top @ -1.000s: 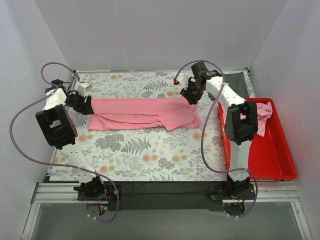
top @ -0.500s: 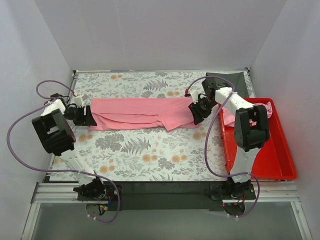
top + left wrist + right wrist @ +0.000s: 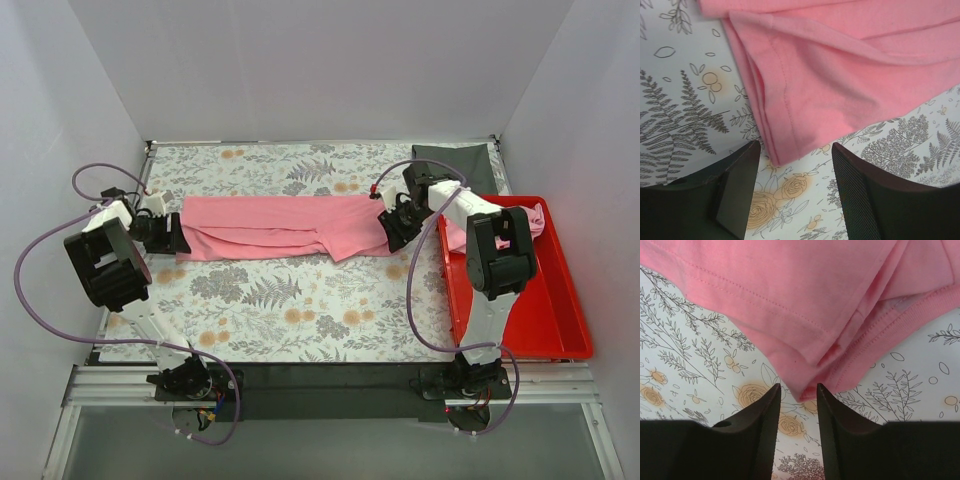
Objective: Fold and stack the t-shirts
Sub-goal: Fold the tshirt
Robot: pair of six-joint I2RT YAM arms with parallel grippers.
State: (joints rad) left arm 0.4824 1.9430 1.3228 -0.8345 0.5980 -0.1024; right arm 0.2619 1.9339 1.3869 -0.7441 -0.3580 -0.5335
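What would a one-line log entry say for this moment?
t-shirt: long folded strip, flat on table | left gripper: open, at one end | right gripper: open, at other end

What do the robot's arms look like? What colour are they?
The left arm and right arm are white with chunky black joints. A thin purple cable loops along each. The fingers are flat and black, and one left finger has a bumpy grid pad.

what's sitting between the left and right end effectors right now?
The pink t-shirt, folded into a long strip on the floral tablecloth, spans from the left end effector to the right end effector. The top external view shows it.
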